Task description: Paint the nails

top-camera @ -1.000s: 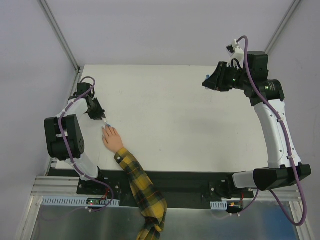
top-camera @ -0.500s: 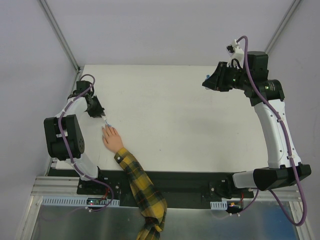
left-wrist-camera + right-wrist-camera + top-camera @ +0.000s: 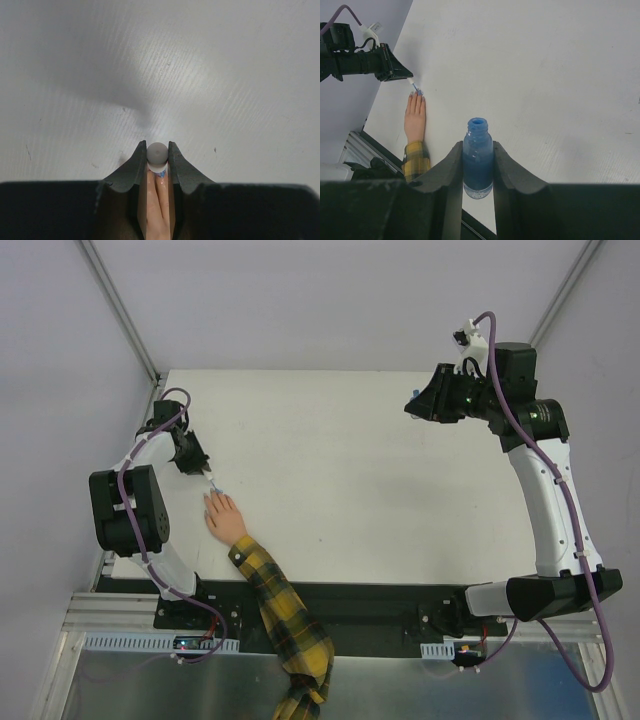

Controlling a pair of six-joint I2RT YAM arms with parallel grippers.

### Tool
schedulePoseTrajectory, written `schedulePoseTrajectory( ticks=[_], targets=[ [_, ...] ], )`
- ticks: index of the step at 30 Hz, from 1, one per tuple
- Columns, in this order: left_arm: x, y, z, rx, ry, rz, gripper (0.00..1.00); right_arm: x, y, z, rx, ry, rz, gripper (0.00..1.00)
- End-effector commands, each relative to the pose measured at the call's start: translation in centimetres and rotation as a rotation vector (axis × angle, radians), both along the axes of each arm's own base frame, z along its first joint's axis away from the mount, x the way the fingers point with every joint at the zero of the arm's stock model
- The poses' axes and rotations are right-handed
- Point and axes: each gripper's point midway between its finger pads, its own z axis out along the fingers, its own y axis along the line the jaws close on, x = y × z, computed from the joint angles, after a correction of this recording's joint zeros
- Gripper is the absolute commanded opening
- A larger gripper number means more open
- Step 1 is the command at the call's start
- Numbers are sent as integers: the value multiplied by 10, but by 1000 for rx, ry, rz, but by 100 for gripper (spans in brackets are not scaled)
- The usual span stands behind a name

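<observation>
At near left, the left gripper (image 3: pixel 157 148) pinches the brush (image 3: pixel 413 85) over the hand's (image 3: pixel 226 518) nails (image 3: pixel 418 94). At far right, the right gripper (image 3: pixel 418 406) clamps the open bottle (image 3: pixel 477 150). Short, light strokes would seem wisest.

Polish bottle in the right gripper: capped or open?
Open: the blue bottle in the right gripper shows a bare mouth; the left gripper holds its brush.

The surface (image 3: pixel 350 460) is seen as plain white; the hand (image 3: pixel 224 517) is coloured peach, its sleeve (image 3: pixel 272 592) patterned in yellow-and-black plaid and the nails (image 3: pixel 413 94) tinted light blue. The bottle (image 3: pixel 478 159) is filled with deep blue, and the brush (image 3: pixel 414 86) is shown white with a blue tip. Both the left tool (image 3: pixel 157 151) and the right tool (image 3: pixel 478 146) are finished in black, and purple cables (image 3: pixel 609 635) are run along white-and-black arms (image 3: pixel 548 500).
</observation>
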Motion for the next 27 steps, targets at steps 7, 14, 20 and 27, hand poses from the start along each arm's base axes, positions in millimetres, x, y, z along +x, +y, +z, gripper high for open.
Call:
schedulePoseTrajectory(
  ticks=[7,14,20,27],
  targets=[
    [-1,3,-3,-1,22,4,0,-1,0,18,26,-54,2,0],
    [0,3,-5,-5,27,4,0,0,1,17,27,-53,5,0],
    [1,2,-2,-5,18,0,0,0,0,17,26,-52,2,0],
    [5,1,-5,-17,25,5,0,-1,1,19,29,-56,4,0]
  ],
)
